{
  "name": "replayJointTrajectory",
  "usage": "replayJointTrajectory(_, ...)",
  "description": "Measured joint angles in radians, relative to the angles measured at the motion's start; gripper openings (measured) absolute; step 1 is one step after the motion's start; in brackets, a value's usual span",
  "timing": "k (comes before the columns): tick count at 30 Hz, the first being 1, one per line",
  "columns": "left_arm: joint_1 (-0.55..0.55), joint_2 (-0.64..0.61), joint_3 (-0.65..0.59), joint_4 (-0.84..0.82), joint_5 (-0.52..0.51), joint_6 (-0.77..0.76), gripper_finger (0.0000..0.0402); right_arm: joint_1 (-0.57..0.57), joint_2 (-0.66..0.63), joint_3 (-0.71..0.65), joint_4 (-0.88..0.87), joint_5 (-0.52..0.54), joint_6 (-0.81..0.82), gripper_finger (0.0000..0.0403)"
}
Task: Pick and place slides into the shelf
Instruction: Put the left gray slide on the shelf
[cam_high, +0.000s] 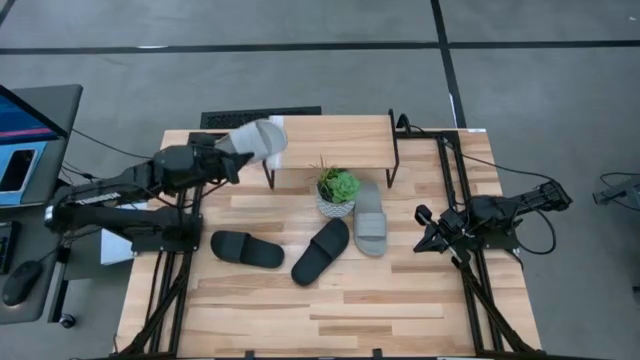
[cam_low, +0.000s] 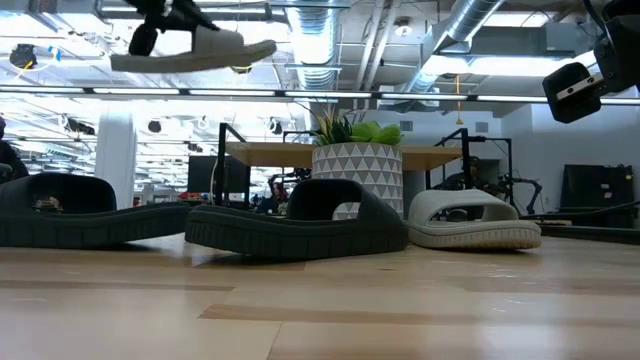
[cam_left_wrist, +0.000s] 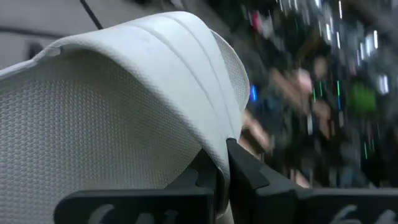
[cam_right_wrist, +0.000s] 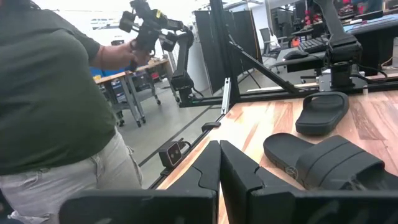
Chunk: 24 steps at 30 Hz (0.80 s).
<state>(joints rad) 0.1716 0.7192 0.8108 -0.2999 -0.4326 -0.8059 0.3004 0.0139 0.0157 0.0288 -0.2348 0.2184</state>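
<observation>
High view: left pincer (cam_high: 232, 150) grips a light grey slide (cam_high: 258, 141) (held aloft), shelf (cam_high: 330, 156) just beside; right pincer (cam_high: 424, 232) closed, empty.

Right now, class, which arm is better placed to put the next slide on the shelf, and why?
The left. Its gripper already holds a light grey slide lifted near the shelf's left end. The right gripper sits empty at the table's right side, fingers shut.
</observation>
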Motion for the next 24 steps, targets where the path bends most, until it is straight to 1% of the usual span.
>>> replayJointTrajectory(3,-0.117,0.052,0.000,0.138,-0.261,-0.043,0.0000,0.000,0.000,0.000,0.000,0.000,0.000,0.0000)
replayJointTrajectory(7,-0.247,0.161,0.000,0.380,-0.578,-0.028,0.0000,0.000,0.000,0.000,0.000,0.000,0.000,0.0000)
replayJointTrajectory(9,-0.285,0.225,0.000,0.504,-0.712,-0.022,0.0000,0.000,0.000,0.000,-0.002,0.000,0.000,0.0000)
replayJointTrajectory(11,-0.304,0.282,0.000,0.616,-0.819,-0.046,0.0000,0.000,0.000,0.000,-0.003,0.000,0.000,0.0000)
replayJointTrajectory(15,-0.309,0.394,0.000,0.846,-0.943,-0.065,0.0000,0.000,0.000,0.000,-0.004,0.000,0.000,0.0000)
replayJointTrajectory(18,-0.288,0.467,0.000,0.986,-0.947,-0.060,0.0000,0.000,0.000,0.000,-0.005,0.000,0.000,0.0000)
replayJointTrajectory(21,-0.270,0.529,0.000,1.085,-0.937,-0.083,0.0000,0.000,0.000,0.000,-0.005,0.000,0.000,0.0000)
replayJointTrajectory(24,-0.267,0.579,0.021,1.139,-0.942,-0.091,0.0000,0.000,0.000,0.000,-0.005,0.000,0.000,0.0000)
